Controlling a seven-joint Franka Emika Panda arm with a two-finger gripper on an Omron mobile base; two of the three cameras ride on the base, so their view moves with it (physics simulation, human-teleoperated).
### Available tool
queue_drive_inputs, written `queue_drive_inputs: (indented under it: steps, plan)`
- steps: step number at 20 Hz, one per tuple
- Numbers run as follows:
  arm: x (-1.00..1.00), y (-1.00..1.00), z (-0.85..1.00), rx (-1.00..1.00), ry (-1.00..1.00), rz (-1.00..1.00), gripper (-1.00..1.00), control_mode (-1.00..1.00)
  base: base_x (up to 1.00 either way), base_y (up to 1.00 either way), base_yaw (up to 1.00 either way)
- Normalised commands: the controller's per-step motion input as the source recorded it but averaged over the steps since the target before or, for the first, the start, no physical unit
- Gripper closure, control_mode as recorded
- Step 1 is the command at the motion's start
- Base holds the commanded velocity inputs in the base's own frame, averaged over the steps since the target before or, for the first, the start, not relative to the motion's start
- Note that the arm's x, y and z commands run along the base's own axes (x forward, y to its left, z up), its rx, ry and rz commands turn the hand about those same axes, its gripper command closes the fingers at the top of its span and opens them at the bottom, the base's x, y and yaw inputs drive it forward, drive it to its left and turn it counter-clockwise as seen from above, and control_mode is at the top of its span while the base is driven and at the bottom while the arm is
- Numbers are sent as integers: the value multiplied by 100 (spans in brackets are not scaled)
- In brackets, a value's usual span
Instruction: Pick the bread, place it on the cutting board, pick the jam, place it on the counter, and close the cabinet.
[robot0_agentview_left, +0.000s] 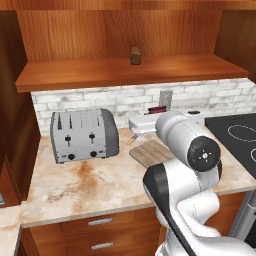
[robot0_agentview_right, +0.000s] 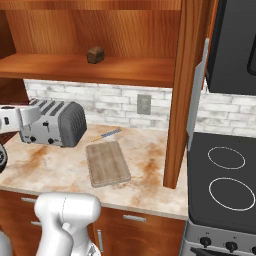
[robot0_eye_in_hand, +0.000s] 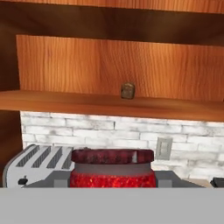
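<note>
Cabinet (robot0_agentview_right: 105, 35), 1: open; door (robot0_agentview_right: 186, 90) stands edge-on by the stove (robot0_agentview_right: 225, 175). Risk: arm swing could clip that door.

Counter (robot0_agentview_left: 95, 185), 1: marbled, bare patch in front of toaster.

Toaster (robot0_agentview_left: 84, 135), 1: four slots, left on counter. Risk: jam set too near, knocks it.

Board (robot0_agentview_right: 107, 162), 1: flat on counter, nothing on it; blue-handled knife (robot0_agentview_right: 106, 134) just behind.

Gripper (robot0_agentview_left: 157, 111), 1: closed on jam, up in front of counter, judged from hand view, where jar sits right at the tips.

Jam (robot0_eye_in_hand: 113, 168), 1: red jar, dark lid, held. Risk: slips if let go too high.

Bread (robot0_agentview_left: 135, 55), 1: on shelf, not yet on board, so the first step looks undone.
</note>
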Motion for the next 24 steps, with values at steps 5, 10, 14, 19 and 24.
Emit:
queue_drive_inputs:
  steps: [5,10,14,19,24]
  plan:
    - [-55,2,-20,0,-8,0,100,-100,0,0,0]
    - [-49,7,-23,0,-8,0,100,-100,0,0,0]
    - [-35,19,-30,0,-8,0,100,-100,0,0,0]
    - [-28,29,-33,0,-12,0,100,-100,0,0,0]
    - [-21,31,-30,0,-8,0,100,-100,0,0,0]
